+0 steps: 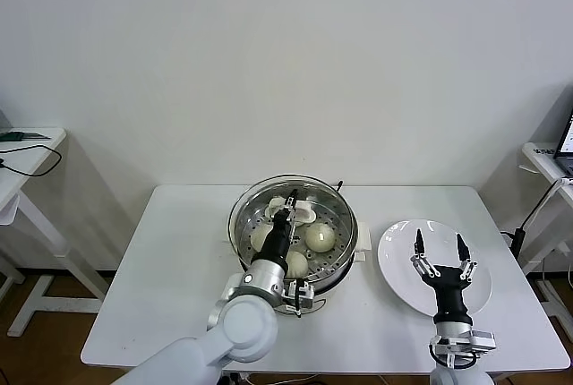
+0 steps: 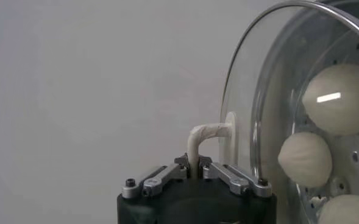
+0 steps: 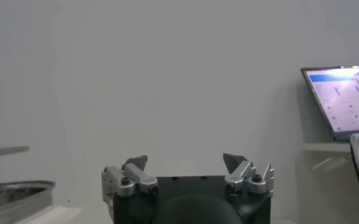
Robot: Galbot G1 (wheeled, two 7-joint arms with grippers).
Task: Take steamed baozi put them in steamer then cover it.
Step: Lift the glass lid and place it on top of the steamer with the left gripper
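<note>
Misalignment is the main risk now: the cover (image 1: 288,215) sits over the steamer (image 1: 349,251) at bench (image 1: 179,260) centre, held only by a thin pinch on its white handle (image 2: 202,137). If the left tool (image 1: 290,209) lets go while the glass is tilted or off centre, I judge the rim could catch on the pot's edge, slide, and clatter onto the bench or rest crooked. The narrow handle could also twist between the tips, since the hold is on one leg of the loop and not across its width. A hard downward push might rock the pot on its base.

Left arm reaches from the near side across the pot, forearm rising forward, its tool pressed together on the handle with the tips meeting around the white loop in the left wrist view. Through the glass that view shows three baozi (image 2: 341,100) on the perforated tray; the head view also shows pale buns inside the pot, so loading looks done and covering is the step in hand. Whether the rim already rests on the pot all round I cannot tell.

Right tool (image 1: 440,260) waits idle, fingers spread wide and pointing away from the robot, above the near part of the bare white plate (image 1: 398,242) to the right of the steamer.
</note>
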